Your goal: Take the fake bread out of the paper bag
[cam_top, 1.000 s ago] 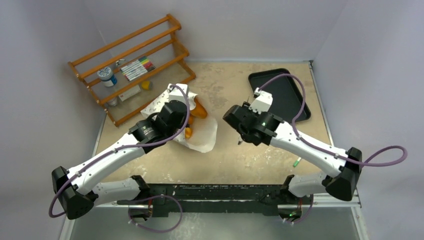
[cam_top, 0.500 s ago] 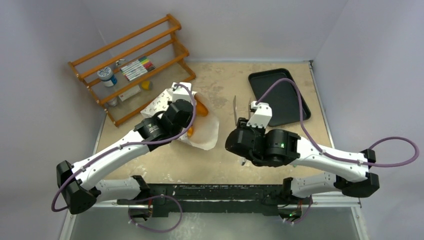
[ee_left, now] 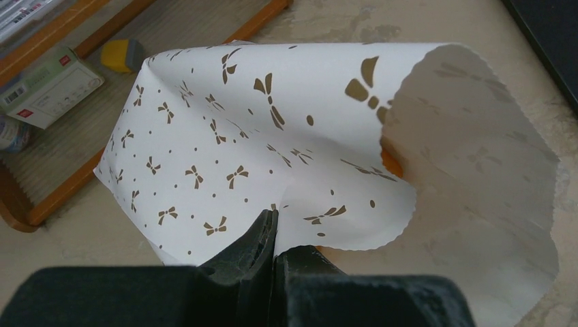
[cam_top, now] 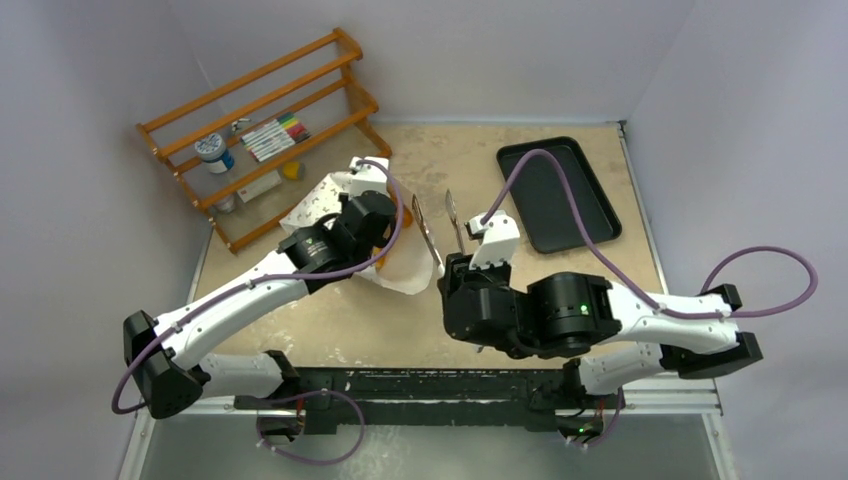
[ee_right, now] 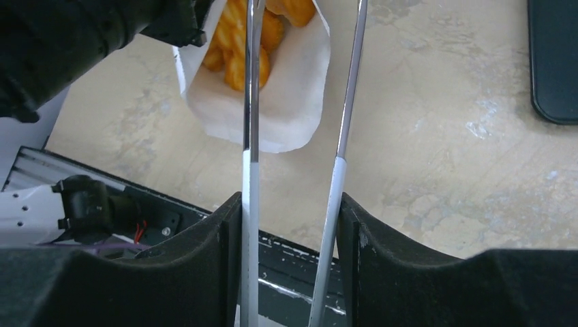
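I see the paper bag (ee_left: 238, 136) lying left of centre, fake bread (ee_right: 253, 42) inside its open mouth. My left gripper (ee_left: 272, 219) pinches the bag's upper wall. My right gripper (ee_right: 290, 204) clamps metal tongs (ee_right: 347, 102), whose 2 blades point at the mouth. On the mottled beige table (cam_top: 450, 160), between grey walls, are a black tray (cam_top: 560, 195) and a wooden rack (cam_top: 265, 130). The bread is orange and ridged.

Wooden rack (cam_top: 245, 82) back left holds markers (cam_top: 272, 136), jar (cam_top: 213, 153); black tray (cam_top: 560, 195) back right.
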